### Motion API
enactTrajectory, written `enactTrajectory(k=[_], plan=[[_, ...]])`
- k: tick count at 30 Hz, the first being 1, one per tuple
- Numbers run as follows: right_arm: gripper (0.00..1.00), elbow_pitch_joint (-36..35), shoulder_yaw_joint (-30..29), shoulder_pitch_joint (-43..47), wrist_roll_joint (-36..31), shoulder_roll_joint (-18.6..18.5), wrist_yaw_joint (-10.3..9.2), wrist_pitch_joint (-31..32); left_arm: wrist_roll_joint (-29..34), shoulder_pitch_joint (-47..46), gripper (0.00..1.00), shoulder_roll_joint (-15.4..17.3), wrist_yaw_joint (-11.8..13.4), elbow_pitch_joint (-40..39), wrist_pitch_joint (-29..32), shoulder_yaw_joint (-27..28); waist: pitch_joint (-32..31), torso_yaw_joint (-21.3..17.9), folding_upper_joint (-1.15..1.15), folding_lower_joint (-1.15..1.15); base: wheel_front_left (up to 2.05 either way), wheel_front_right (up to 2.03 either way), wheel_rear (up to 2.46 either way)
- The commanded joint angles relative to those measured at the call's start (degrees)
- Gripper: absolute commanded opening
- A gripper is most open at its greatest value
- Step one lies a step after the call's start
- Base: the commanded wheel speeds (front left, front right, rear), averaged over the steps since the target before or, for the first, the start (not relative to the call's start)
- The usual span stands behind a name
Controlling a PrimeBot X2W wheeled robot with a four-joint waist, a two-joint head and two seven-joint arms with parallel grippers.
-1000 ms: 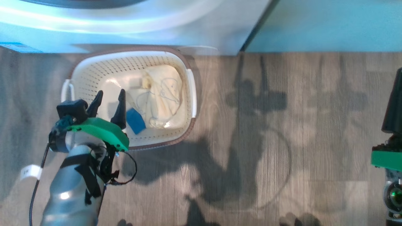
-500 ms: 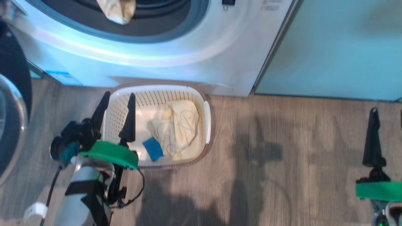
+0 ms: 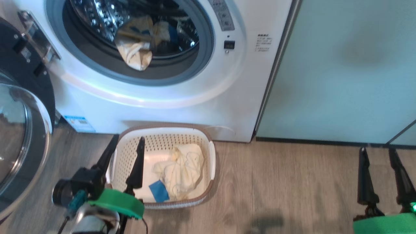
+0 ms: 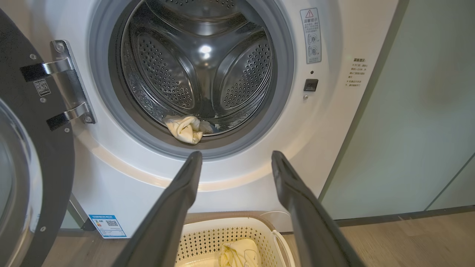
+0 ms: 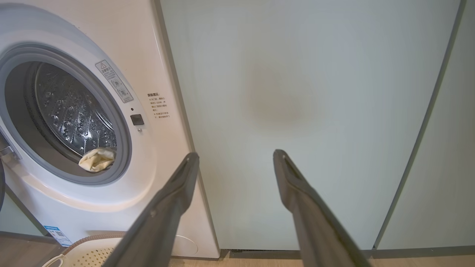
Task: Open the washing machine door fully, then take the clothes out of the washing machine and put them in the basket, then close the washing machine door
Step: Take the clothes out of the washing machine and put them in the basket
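Reaching for the pale yellow soft garment [image 3: 135, 55] lying just inside the grey rubber ring [image 3: 146, 79] of the big white front-loading washing machine [image 3: 247, 81] may snag it there, or drop it beside the small cream perforated plastic basket [image 3: 213, 162] below. Left gripper [image 3: 128, 138] and right gripper [image 3: 377, 150]: both spread, empty. Since the earlier frame, the head camera has tilted up, revealing the steel drum [image 3: 97, 19].
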Motion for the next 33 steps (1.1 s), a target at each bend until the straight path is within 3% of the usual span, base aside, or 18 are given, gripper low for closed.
enactTrajectory(k=[1,15,33], plan=[[1.0,-1.61,1.28,-0.2,-0.28,-0.89,-0.16,-0.32,0.23,-0.16,1.0,0.78,0.37,-2.65,0.36,1.44,-2.09,-0.5,0.0,0.01,0.0,0.0,0.0],[1.0,-0.56,1.21,2.76,0.38,-0.89,-0.16,-0.32,-0.11,4.43,1.0,1.0,1.63,-6.61,2.8,1.1,-4.81,-1.08,0.0,0.01,0.0,0.0,0.0],[1.0,0.06,1.43,1.96,0.89,-0.89,-0.16,-0.32,-0.75,2.01,1.0,1.78,2.27,-5.01,3.32,0.44,-3.73,-0.77,0.0,0.01,0.0,0.0,0.0]])
